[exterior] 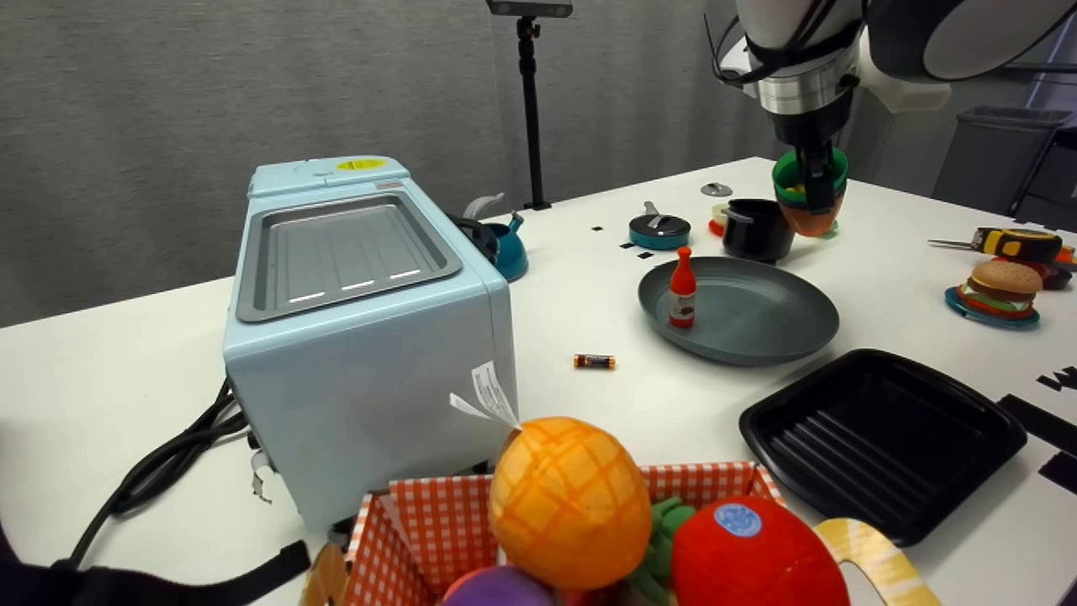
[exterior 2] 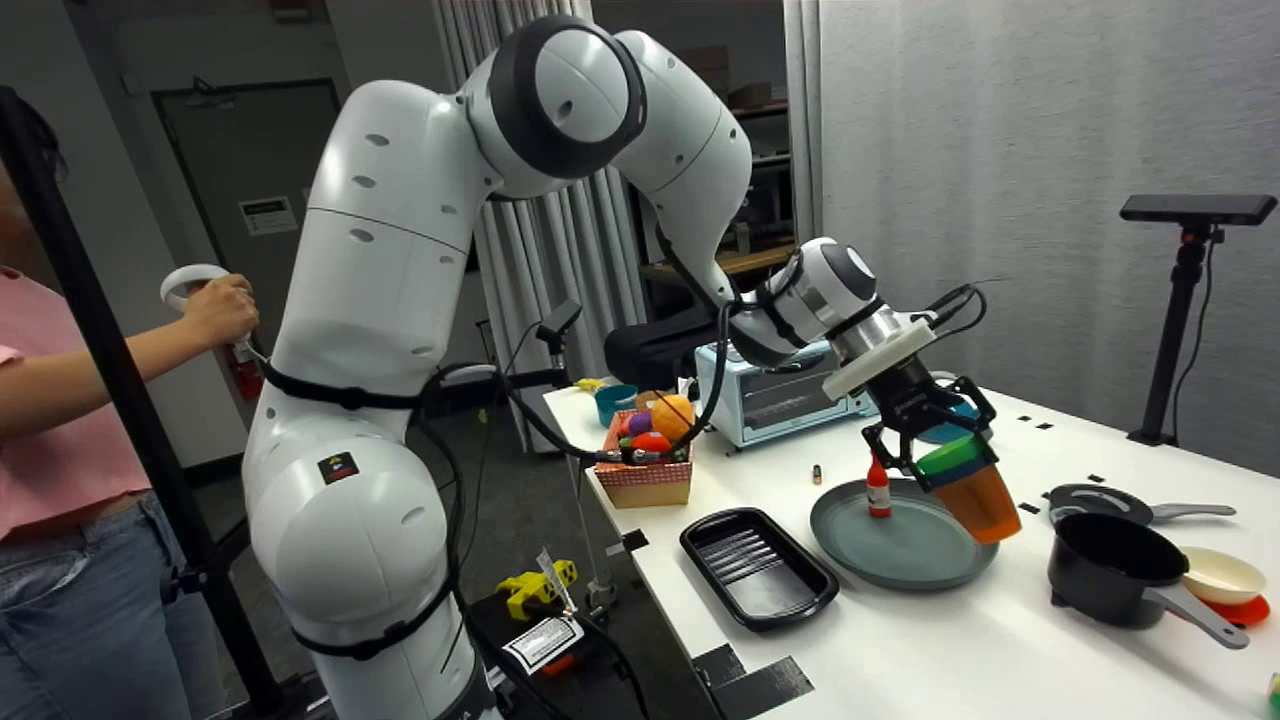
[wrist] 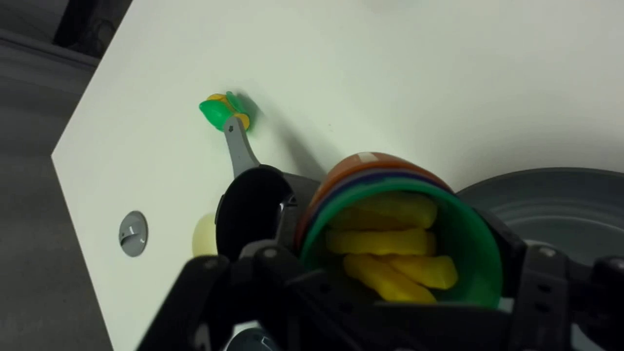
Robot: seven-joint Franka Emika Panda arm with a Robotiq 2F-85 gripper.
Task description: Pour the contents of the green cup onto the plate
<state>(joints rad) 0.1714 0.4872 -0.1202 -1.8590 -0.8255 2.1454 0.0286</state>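
Observation:
The green cup (exterior 2: 975, 500) has a green rim, a thin blue band and an orange lower part. My gripper (exterior 2: 945, 462) is shut on it and holds it above the table, tilted, with its mouth toward the wrist. It also shows in an exterior view (exterior: 787, 192) and in the wrist view (wrist: 375, 184). Several yellow pieces, the contents (wrist: 382, 242), lie inside the cup. The dark grey plate (exterior 2: 900, 550) lies on the table beside and below the cup; it also shows in an exterior view (exterior: 749, 307) and at the right of the wrist view (wrist: 551, 195).
A red bottle (exterior: 682, 295) stands on the plate. A black pot (exterior 2: 1105, 570) is near the cup. A black ridged tray (exterior: 883, 429) lies beside the plate. A light blue toaster oven (exterior: 379, 396), a checkered basket (exterior 2: 645, 490) and a battery (exterior: 594, 362) are also there.

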